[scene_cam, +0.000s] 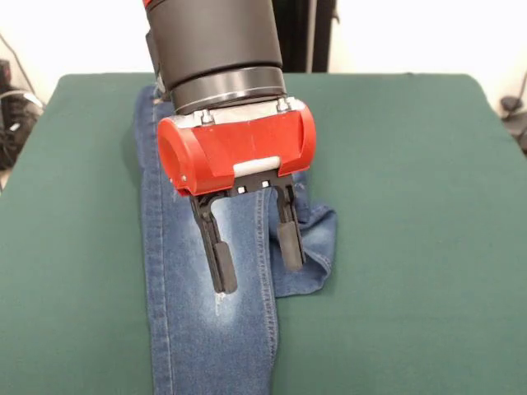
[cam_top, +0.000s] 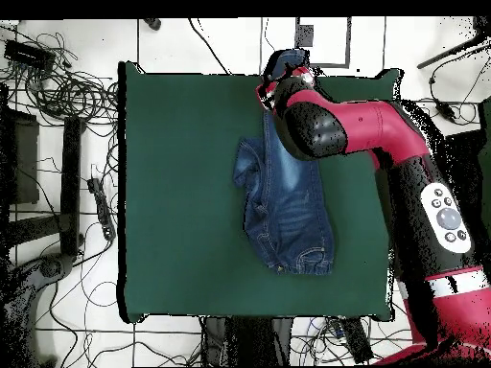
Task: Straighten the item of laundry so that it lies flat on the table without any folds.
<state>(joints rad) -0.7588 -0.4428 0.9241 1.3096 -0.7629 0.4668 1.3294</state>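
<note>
Here the table (scene_cam: 412,206) presents a dark green felt-like top with rounded corners, far larger than the garment lying on it. The red and black arm (cam_top: 384,129) reaches across one side of the table in the overhead view, and in the front view it descends from above to a red wrist housing.

The jeans (scene_cam: 206,329) are blue denim with light stitching and a faded whitish patch. In the front view they run as a long band from behind the arm down to the bottom edge of the picture, left of the table's centre. One leg is folded back on itself, forming a short doubled flap with a hemmed edge on the right of the band. In the overhead view the garment sits right of the table's centre, bunched along its left edge, with the waistband nearest the bottom of the picture.

The gripper (scene_cam: 257,267) hangs directly over the jeans, its two black fingers (scene_cam: 224,267) spread well apart and pointing down. Nothing is held between them. The fingertips do not touch the cloth.
</note>
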